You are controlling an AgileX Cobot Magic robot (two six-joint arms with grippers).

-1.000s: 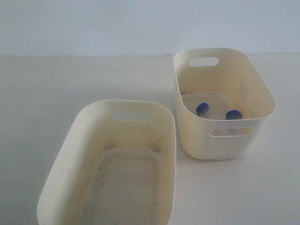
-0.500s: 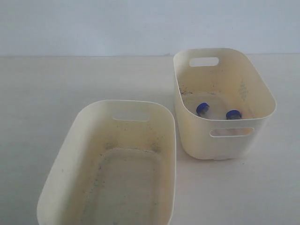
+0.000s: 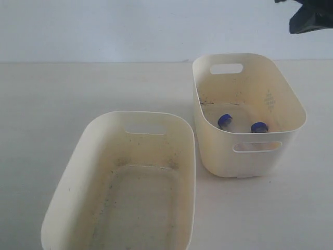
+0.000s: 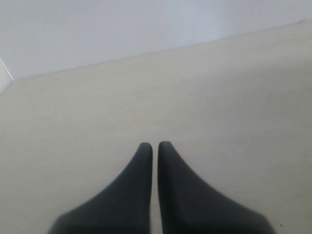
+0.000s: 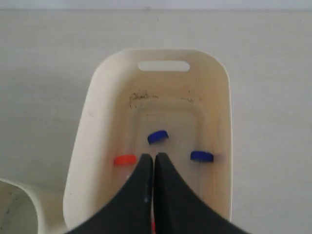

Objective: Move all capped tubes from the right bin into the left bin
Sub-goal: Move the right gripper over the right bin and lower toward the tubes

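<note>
The right bin [image 3: 218,156] stands at the back right; two blue-capped tubes [image 3: 225,121] [image 3: 259,127] show on its floor. In the right wrist view the right bin [image 5: 92,122] holds two blue caps [image 5: 158,137] [image 5: 202,156] and an orange cap [image 5: 125,160]; a speck of red shows behind the fingers. My right gripper [image 5: 154,156] hangs shut above the bin's inside, holding nothing. The left bin [image 3: 78,172] lies front left with a speckled floor and no tubes. My left gripper [image 4: 155,145] is shut over the bare table, away from both bins.
A dark part of the right arm [image 3: 311,15] shows at the top right corner of the exterior view. The cream table [image 4: 195,97] runs back to a pale wall. A corner of the left bin [image 5: 19,204] sits beside the right bin.
A dark part of the right arm has come into the top right corner of the exterior view. The bins and tubes have not moved.
</note>
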